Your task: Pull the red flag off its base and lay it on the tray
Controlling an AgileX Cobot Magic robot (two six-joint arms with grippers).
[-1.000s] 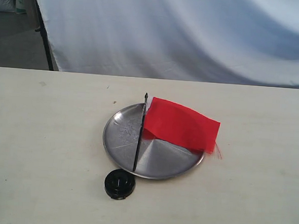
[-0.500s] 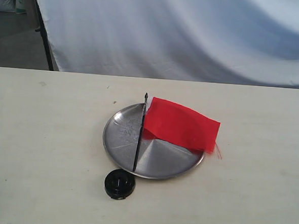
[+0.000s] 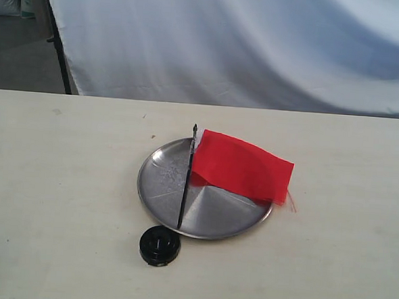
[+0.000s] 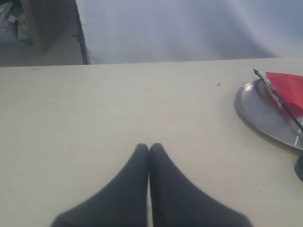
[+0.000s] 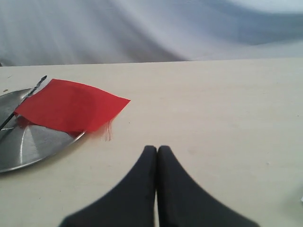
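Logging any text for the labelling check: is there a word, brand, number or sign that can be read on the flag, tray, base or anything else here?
None can be read. The red flag is plain cloth, the tray bare metal, the base plain black. No print shows on the table or the white backdrop.

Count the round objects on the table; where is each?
2. The silver tray sits centrally, the red flag lying across it; the black base stands beside the tray's nearer rim. None seems hidden.
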